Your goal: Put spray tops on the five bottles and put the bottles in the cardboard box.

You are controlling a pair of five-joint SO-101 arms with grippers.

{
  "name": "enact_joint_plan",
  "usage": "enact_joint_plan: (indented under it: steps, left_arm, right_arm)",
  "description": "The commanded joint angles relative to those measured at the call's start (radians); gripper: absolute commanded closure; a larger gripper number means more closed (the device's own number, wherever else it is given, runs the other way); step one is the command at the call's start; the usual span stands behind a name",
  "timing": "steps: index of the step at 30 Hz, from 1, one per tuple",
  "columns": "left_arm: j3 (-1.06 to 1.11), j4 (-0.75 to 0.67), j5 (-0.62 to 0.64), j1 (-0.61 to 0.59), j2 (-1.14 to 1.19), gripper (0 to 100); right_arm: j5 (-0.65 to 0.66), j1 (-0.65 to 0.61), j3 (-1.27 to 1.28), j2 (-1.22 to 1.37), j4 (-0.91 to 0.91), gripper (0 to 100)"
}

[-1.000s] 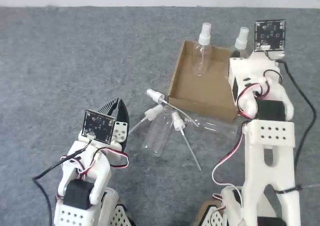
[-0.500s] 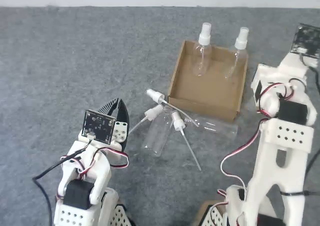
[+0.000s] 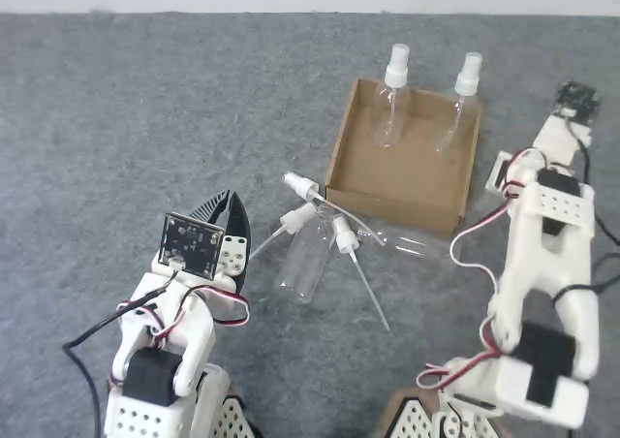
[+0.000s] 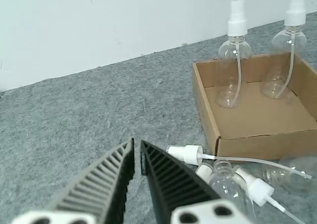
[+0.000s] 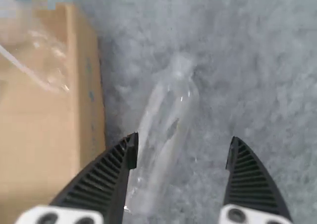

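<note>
item: right gripper (image 5: 182,140). jaws spread wide, holding nothing, hanging over an uncapped clear bottle (image 5: 166,130). the bottle lies on its side at the centre of the wrist frame, on the grey carpet (image 5: 257,45), just beside the outer wall of the cardboard box (image 5: 59,110).

item: left gripper (image 4: 137,152). fingers pressed nearly together, empty, lower left of the high frame, apart from the loose parts.

item: first capped bottle (image 3: 391,109) and second capped bottle (image 3: 457,113). both upright at the box's far end, upper right of centre.

item: loose bottle (image 3: 308,254), lying mid-frame among three spray tops (image 3: 300,184). a further bare bottle (image 3: 418,244) lies along the box's near wall. i cannot tell whether it is the one under the right gripper.

hazards, as i judge them:
- a smooth round bottle on its side may roll or squirt out as the jaws close.
- the box wall is so near that a finger could catch the cardboard, shove the box and topple the two standing bottles.
- the bottle could go in without its top.
- the long thin tubes on the tops may bend or tangle.
</note>
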Motion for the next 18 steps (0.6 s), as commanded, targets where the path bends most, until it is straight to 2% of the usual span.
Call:
enact_joint_plan:
  steps: [1,18]
  left_arm:
    - [-0.005,-0.028,0.011,-0.006,-0.017,99]
    - [-0.005,-0.028,0.011,-0.006,-0.017,99]
  right_arm:
    - [-0.012,0.008,-0.064,0.015,-0.047,76.4]
    - [-0.012,0.024,-0.055,0.179,-0.079,76.8]
